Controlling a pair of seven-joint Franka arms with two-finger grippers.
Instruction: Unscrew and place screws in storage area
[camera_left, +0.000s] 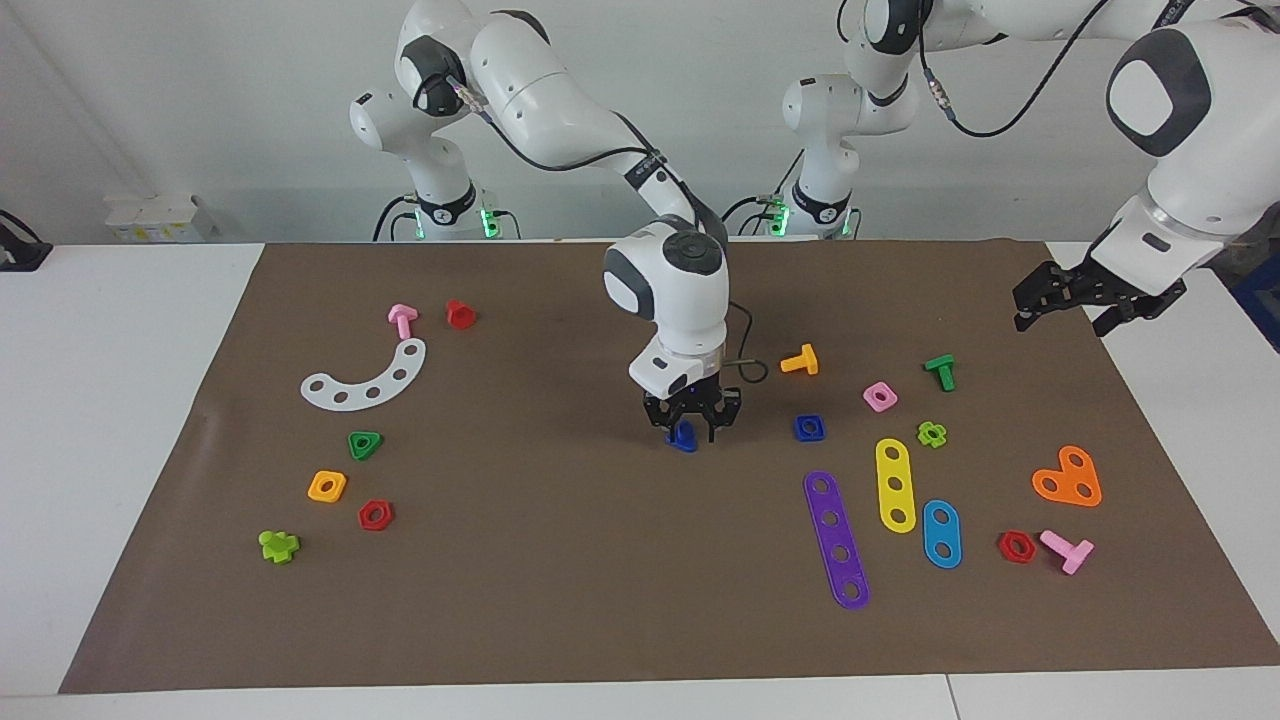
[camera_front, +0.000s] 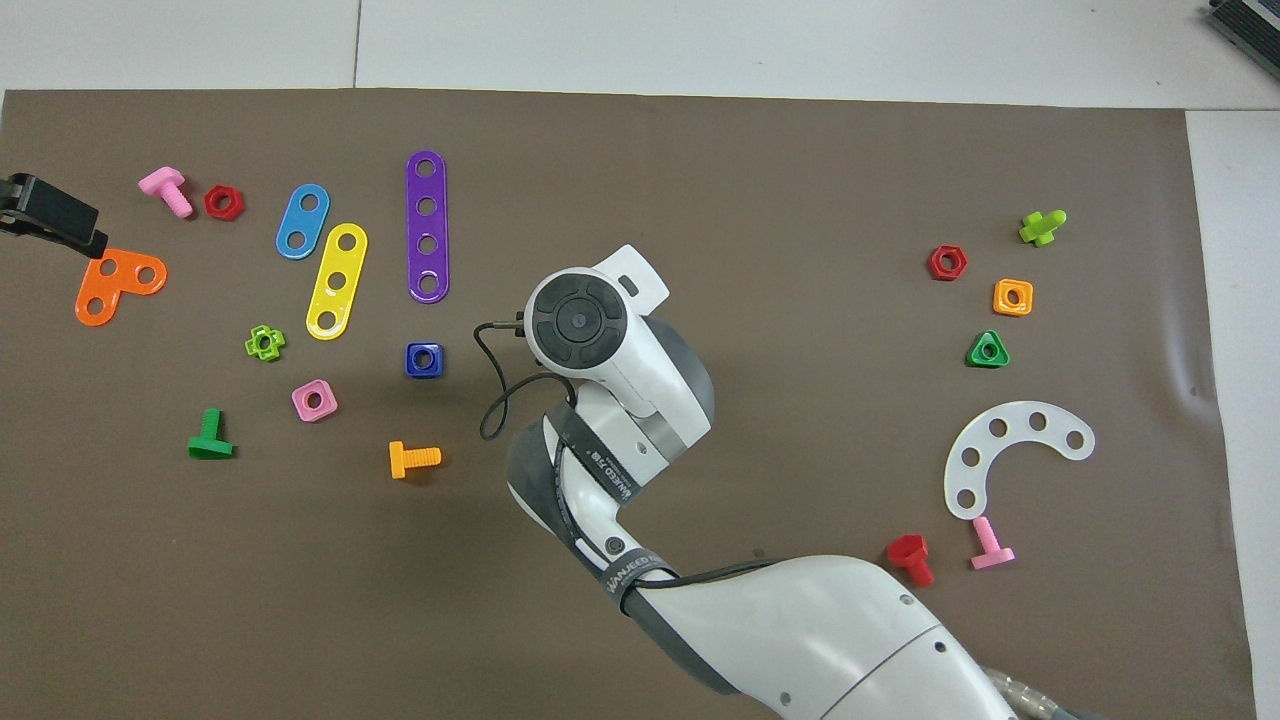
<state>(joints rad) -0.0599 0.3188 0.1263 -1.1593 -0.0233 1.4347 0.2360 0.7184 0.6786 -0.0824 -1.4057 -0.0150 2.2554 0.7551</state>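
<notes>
The blue screw (camera_left: 684, 438) is in the middle of the brown mat (camera_left: 560, 560), low over it, between the fingers of my right gripper (camera_left: 690, 432). That gripper points straight down and is closing on the screw. In the overhead view the right arm's wrist (camera_front: 578, 322) hides both the gripper and the screw. The blue square nut (camera_left: 810, 428) lies alone on the mat beside the gripper, toward the left arm's end; it also shows in the overhead view (camera_front: 424, 360). My left gripper (camera_left: 1062, 312) waits open and empty, raised over the mat's edge at the left arm's end.
Toward the left arm's end lie an orange bolt (camera_left: 800, 360), pink nut (camera_left: 880, 396), green bolt (camera_left: 941, 371), and purple (camera_left: 837, 540), yellow (camera_left: 895, 484) and blue strips (camera_left: 941, 533). Toward the right arm's end lie a white arc (camera_left: 366, 378), pink bolt (camera_left: 402, 320), red bolt (camera_left: 460, 314) and several nuts.
</notes>
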